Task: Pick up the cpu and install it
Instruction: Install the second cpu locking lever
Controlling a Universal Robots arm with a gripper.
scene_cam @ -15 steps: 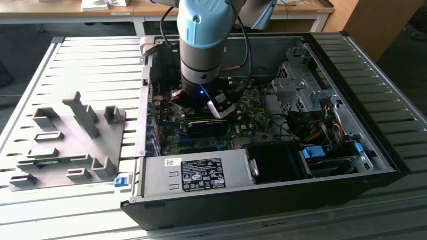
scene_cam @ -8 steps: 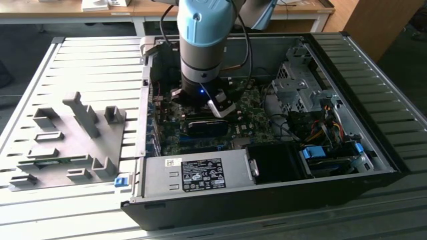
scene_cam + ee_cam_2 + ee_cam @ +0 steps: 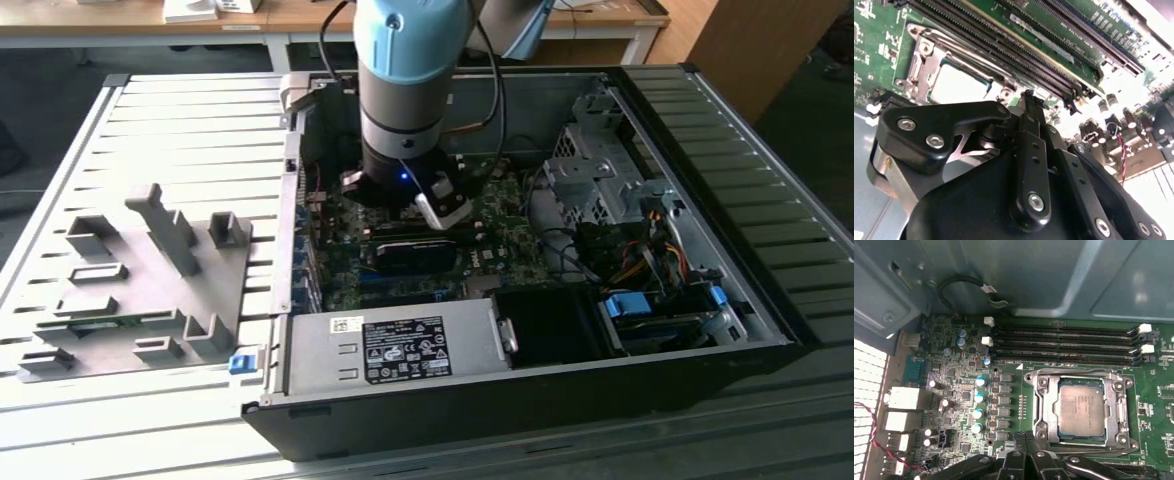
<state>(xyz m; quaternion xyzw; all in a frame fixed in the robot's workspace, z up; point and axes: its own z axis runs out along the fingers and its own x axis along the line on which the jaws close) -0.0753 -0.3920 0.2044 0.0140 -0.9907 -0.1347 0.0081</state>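
Note:
The cpu (image 3: 1081, 410), a flat square chip with a silver-grey top, lies flat inside the metal socket frame (image 3: 1040, 405) on the green motherboard; in the second wrist view the cpu (image 3: 959, 86) shows as a bright square in the same frame. My gripper (image 3: 1024, 438) hovers just beside the socket, off the chip, with its black fingers (image 3: 1028, 102) together and nothing between them. In the exterior view the arm (image 3: 404, 120) reaches straight down into the open computer case above the board.
Long black memory slots (image 3: 1064, 342) run beside the socket. The case holds a power supply (image 3: 394, 350), a drive cage (image 3: 601, 170) and loose cables (image 3: 641, 260). A grey fixture plate (image 3: 134, 270) with blocks lies at the exterior view's left.

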